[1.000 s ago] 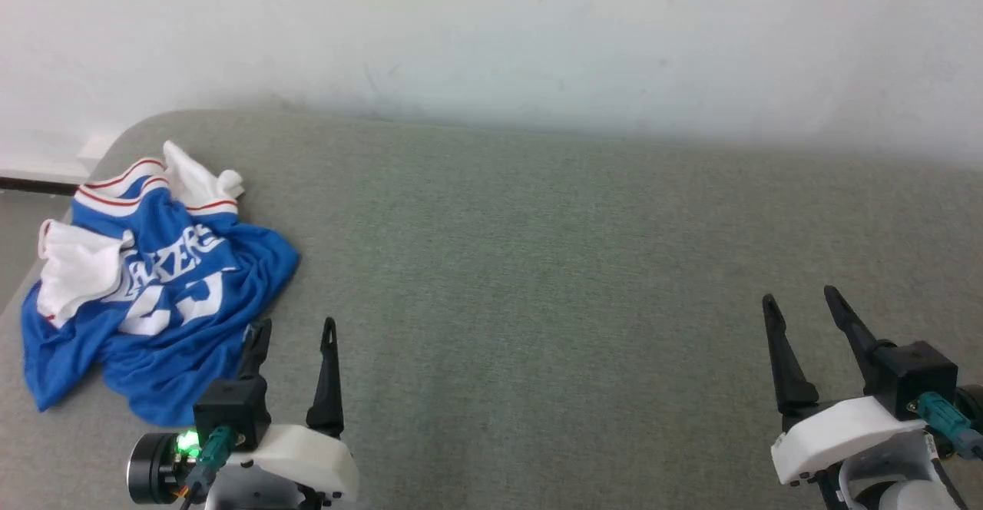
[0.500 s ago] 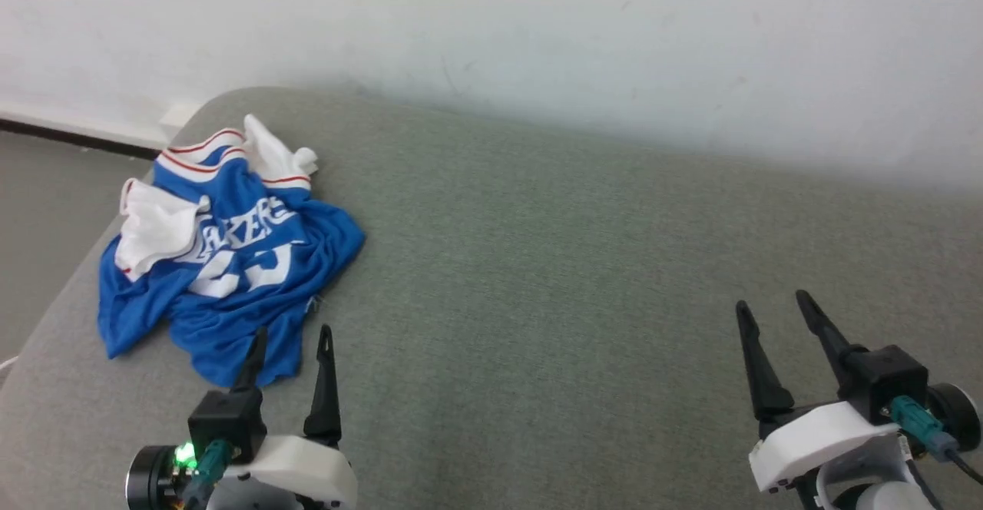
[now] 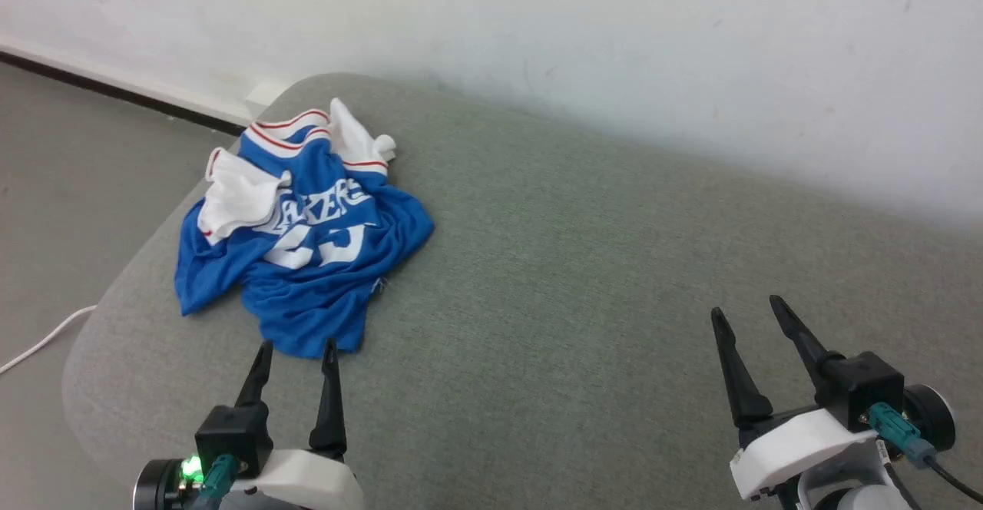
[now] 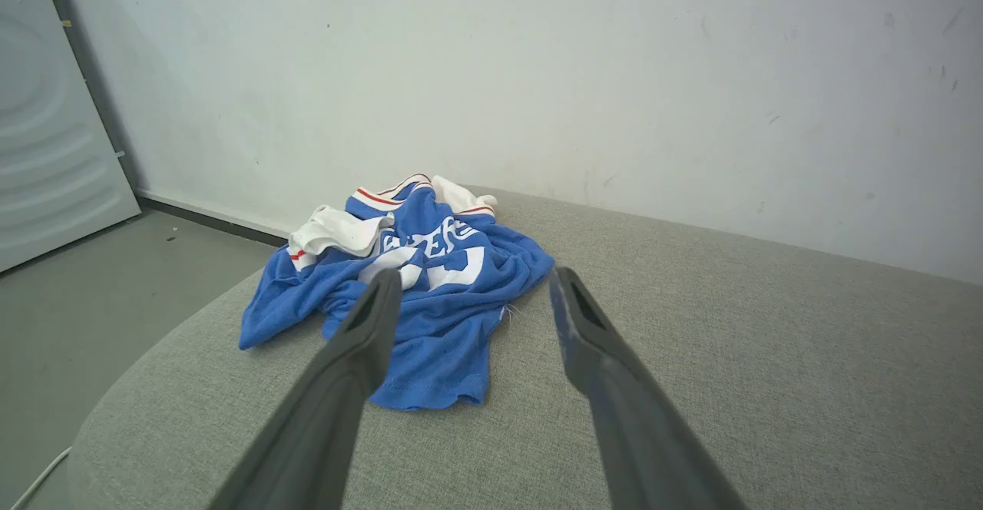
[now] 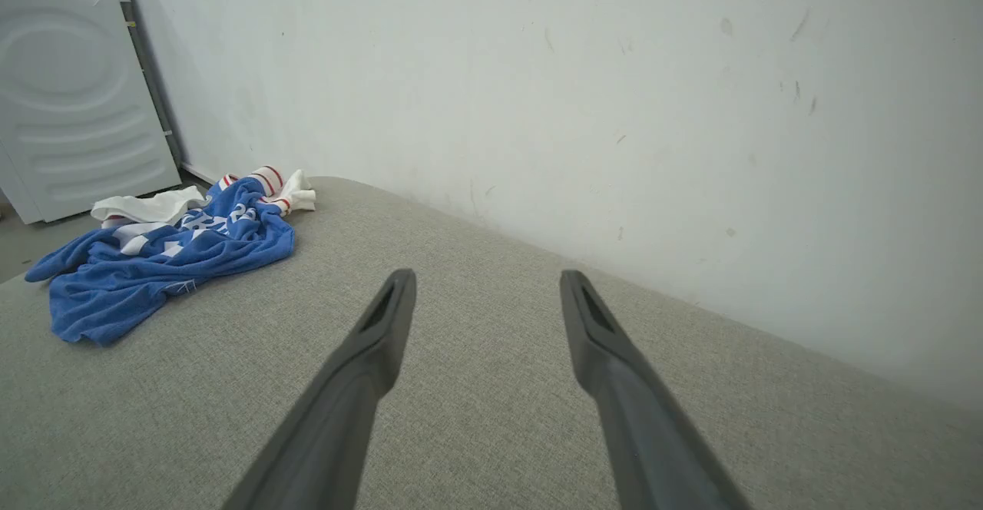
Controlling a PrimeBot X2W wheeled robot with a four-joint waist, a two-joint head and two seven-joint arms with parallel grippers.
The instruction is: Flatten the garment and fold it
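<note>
One crumpled blue garment (image 3: 322, 287), white "AKERS" lettering (image 3: 321, 206)

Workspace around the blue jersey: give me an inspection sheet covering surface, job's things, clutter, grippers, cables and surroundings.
Surface: grey fabric-covered top with a rounded far-left corner.
Job's things: garment lies crumpled in a heap near that corner, lettering side up, one white sleeve bunched on top; not flattened, not folded.
Clutter: nothing seen.
Grippers: left gripper is open and holds nothing, fingertips close to the garment's near hem. Right gripper is open and holds nothing, over bare surface far from the garment.
Cables: white cable lies on the floor left of the surface.
Surroundings: white scuffed wall behind, grey floor, pale embossed panel standing at the left.
</note>
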